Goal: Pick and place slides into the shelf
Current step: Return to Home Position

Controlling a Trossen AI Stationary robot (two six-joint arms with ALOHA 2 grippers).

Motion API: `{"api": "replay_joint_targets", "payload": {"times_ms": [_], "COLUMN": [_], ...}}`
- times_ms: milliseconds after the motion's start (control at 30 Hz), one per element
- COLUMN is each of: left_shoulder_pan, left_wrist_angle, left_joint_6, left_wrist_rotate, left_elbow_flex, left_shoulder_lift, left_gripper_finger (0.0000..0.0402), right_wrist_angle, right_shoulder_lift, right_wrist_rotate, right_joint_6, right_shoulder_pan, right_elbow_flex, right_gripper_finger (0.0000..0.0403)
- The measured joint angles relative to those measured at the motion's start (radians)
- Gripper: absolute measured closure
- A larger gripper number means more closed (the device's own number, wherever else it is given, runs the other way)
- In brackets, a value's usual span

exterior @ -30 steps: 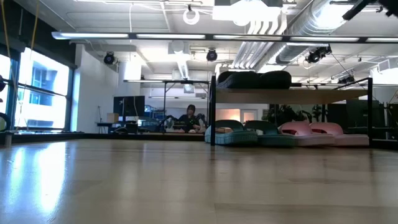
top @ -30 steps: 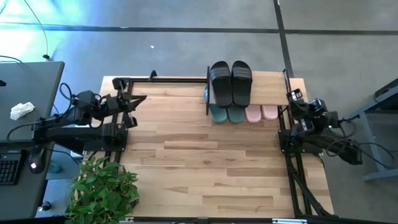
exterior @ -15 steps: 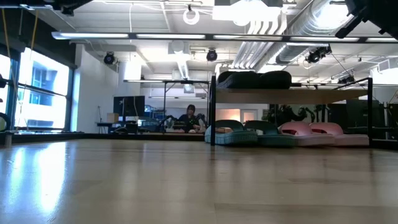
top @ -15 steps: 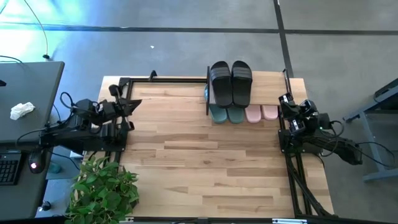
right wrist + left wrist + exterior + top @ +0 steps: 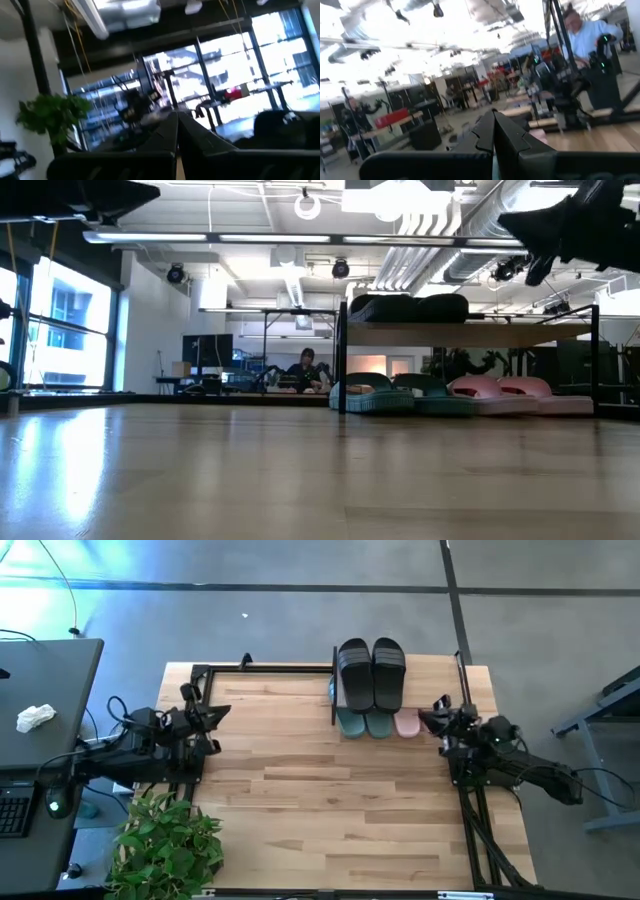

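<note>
1. The shelf point(image 5: 425, 688) stands at the far edge of the table point(image 5: 330, 810), in the same place as one second ago.
2. The two black slides point(image 5: 371, 673) lie side by side on its top plank. Under the plank, the teal-green slides point(image 5: 364, 724) lie on the table, and the pink slides point(image 5: 500, 389) lie just beside them. None of the slides has moved.
3. The right gripper point(image 5: 424, 719) has changed the most. One second ago it was at the right edge of the table. Now it has swung inward and hangs near the right end of the shelf.
4. Because of this, the high view now shows only one pink slide, as the gripper covers the other. The low view shows both.
5. In the right wrist view its two fingers point(image 5: 165, 137) press together along a thin line, with nothing between them.
6. The left gripper point(image 5: 222, 710) is over the left edge of the table, well apart from the shelf. It has drawn back a little and now points more across the table.
7. In the left wrist view its fingers point(image 5: 512, 140) also meet, and they hold nothing.
8. In the low view both arms now show as larger dark shapes in the upper corners than half a second ago.
</note>
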Motion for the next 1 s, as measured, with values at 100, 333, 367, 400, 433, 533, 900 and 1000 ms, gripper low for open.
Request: {"api": "replay_joint_targets", "payload": {"times_ms": [100,333,367,400,433,533,900,1000], "left_shoulder_pan": [0.0,0.0,0.0,0.0,0.0,0.0,0.0,0.0], "left_wrist_angle": [0.084,0.223,0.235,0.245,0.243,0.203,0.083,0.049], "left_joint_6": [0.006,-0.032,-0.032,-0.033,-0.035,-0.035,0.08,0.084], "left_wrist_rotate": [0.0,0.0,0.0,0.0,0.0,-0.015,-0.035,-0.035], "left_elbow_flex": [-0.055,-0.2,-0.215,-0.225,-0.23,-0.23,-0.229,-0.229], "left_shoulder_lift": [-0.002,-0.001,0.0,0.0,-0.001,0.0,0.0,0.0], "left_gripper_finger": [0.0401,0.0401,0.0401,0.0401,0.0401,0.0402,0.0401,0.0401], "right_wrist_angle": [-0.097,-0.169,-0.171,-0.177,-0.187,-0.249,-0.38,-0.369], "right_shoulder_lift": [0.0,0.0,0.0,0.0,0.0,0.0,0.019,0.019], "right_wrist_rotate": [0.001,0.001,0.001,0.001,0.001,0.003,0.183,0.193], "right_joint_6": [-0.036,-0.033,-0.035,-0.038,-0.046,-0.076,-0.133,-0.182], "right_shoulder_pan": [0.0,0.0,0.0,0.0,0.0,0.0,0.0,0.0], "right_elbow_flex": [0.0,0.0,0.0,0.0,-0.001,-0.001,0.002,0.0], "right_gripper_finger": [0.0403,0.0403,0.0403,0.0403,0.0403,0.0403,0.0403,0.0403]}}
